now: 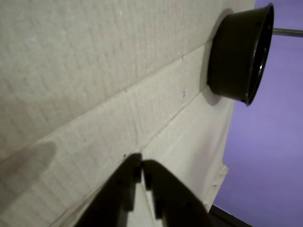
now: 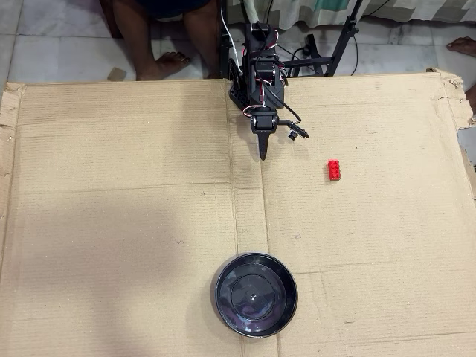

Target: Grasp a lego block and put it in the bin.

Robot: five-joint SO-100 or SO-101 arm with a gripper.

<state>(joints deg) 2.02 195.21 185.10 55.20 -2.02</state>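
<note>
The red lego block (image 2: 334, 170) lies on the cardboard sheet, right of and a little below my gripper in the overhead view; it is out of the wrist view. The black bin (image 2: 256, 294) stands near the sheet's lower edge, below my gripper, and shows at the top right of the wrist view (image 1: 239, 54). My gripper (image 2: 263, 155) is folded back near the arm's base at the top centre. In the wrist view its dark fingertips (image 1: 141, 166) meet, shut and empty, above bare cardboard.
The cardboard sheet (image 2: 119, 223) covers the work area; its right edge (image 2: 465, 171) is torn. The arm's base and cables (image 2: 256, 44) stand at the top centre. A person's legs and feet (image 2: 160, 44) are on the floor beyond the top edge.
</note>
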